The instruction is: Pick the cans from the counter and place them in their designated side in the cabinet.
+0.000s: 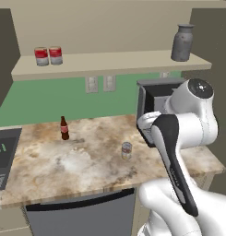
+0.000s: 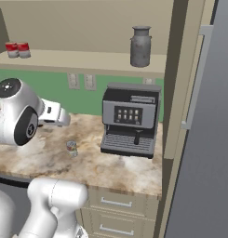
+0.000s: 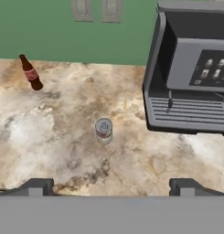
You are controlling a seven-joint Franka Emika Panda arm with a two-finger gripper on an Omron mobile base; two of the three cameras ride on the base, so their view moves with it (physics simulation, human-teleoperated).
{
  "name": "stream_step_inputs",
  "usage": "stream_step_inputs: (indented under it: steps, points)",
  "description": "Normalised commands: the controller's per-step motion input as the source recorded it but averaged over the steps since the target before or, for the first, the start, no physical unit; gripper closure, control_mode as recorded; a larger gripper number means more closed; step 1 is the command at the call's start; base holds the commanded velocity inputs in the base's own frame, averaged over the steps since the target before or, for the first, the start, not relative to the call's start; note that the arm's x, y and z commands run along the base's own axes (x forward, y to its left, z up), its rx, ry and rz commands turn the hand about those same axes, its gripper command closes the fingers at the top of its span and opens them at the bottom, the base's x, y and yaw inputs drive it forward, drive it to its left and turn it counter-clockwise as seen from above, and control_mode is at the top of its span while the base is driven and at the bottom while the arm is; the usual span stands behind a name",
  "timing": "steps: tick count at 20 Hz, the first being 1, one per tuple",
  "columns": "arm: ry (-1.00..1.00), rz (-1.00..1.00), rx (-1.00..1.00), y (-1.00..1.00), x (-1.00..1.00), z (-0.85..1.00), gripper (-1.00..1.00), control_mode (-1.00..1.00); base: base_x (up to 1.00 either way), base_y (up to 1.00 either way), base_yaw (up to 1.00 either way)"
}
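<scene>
We find one can [image 3: 104, 130] with a greyish label and a red patch standing upright on the marbled stone bench [image 1: 50, 170], roughly mid-bench and apart from everything else. In the hand view it sits above and between the two finger tips [image 3: 38, 186], which stand wide apart; the end effector [image 3: 111, 187] is open, holds nothing and touches nothing.

We note two red-and-white cans [image 1: 48, 56] standing side by side, just about touching, at the left end of the cabinet [image 1: 110, 62] shelf board. A large grey metal jug [image 1: 182, 43] stands upright at the right end of the same shelf, well apart from them.

On the bench, a slim brown bottle with a red label [image 1: 64, 128] stands upright near the green back wall, to the left of the lone can and well apart from it. A dark coffee machine [image 2: 130, 120] occupies the right part of the bench, near the can but not touching it. Three wall sockets [image 1: 100, 84] sit on the green wall below the shelf.
</scene>
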Motion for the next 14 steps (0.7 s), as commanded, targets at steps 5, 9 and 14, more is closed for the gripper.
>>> stream_step_inputs:
  steps: [5, 9, 14]
  points:
    - [-0.07, 0.00, -0.03, 0.00, 0.09, -0.04, -1.00, -1.00, 0.00, 0.00, 0.00]
    - [-0.01, 0.00, 0.00, 0.00, 0.07, -0.01, -1.00, -1.00, 0.00, 0.00, 0.00]
    - [0.01, 0.00, 0.00, 0.00, 0.06, 0.00, -1.00, -1.00, 0.00, 0.00, 0.00]
